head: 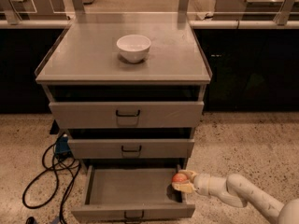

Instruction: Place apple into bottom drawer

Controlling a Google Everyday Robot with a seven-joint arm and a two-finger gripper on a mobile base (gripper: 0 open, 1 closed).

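The bottom drawer (126,186) of the grey cabinet is pulled open and its tray is bare. My gripper (183,182) reaches in from the lower right and hangs over the drawer's right edge. It is shut on the small red-orange apple (178,178), which sits between the cream fingers just above the tray's right side. The two upper drawers are closed.
A white bowl (133,47) stands on the cabinet top (84,59). Black cables (49,169) and a blue plug lie on the speckled floor left of the cabinet. Dark counters run behind it.
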